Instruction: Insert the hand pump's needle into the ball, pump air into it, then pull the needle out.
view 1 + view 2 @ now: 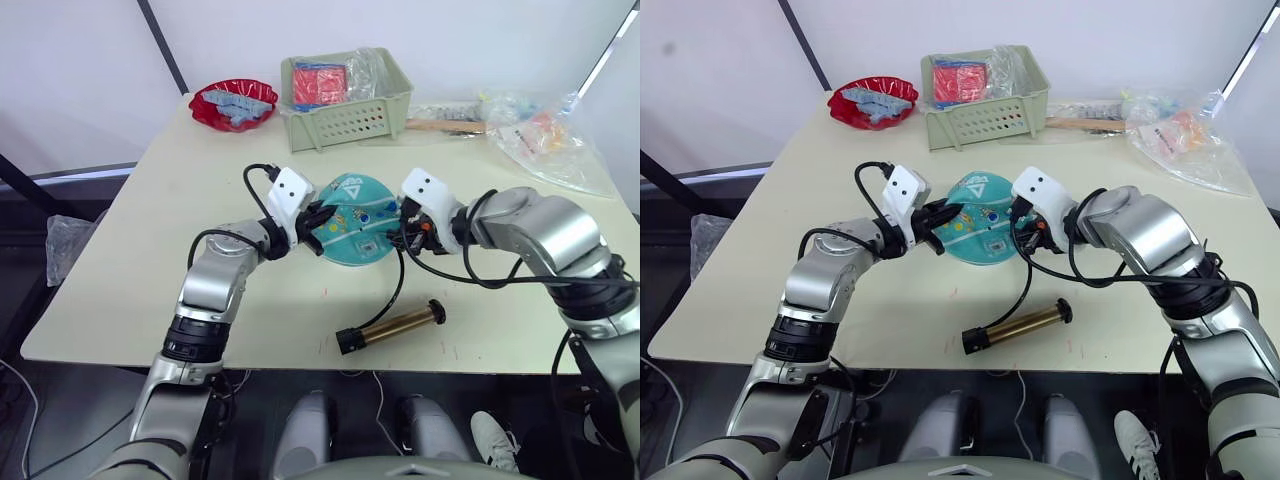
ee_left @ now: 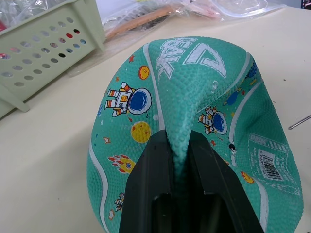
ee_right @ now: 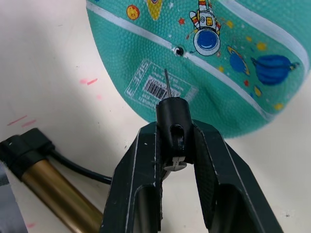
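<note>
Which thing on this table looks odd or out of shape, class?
The teal ball is deflated and collapsed flat; the left gripper pinches a fold of its skin. The right gripper holds the needle just short of the valve hole, not inserted.

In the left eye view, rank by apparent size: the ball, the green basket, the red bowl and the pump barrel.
1. Green basket, largest.
2. Ball, partly covered by both grippers, so its margin under the basket is unsure.
3. Red bowl.
4. Pump barrel, long but thin; smallest in area.
</note>
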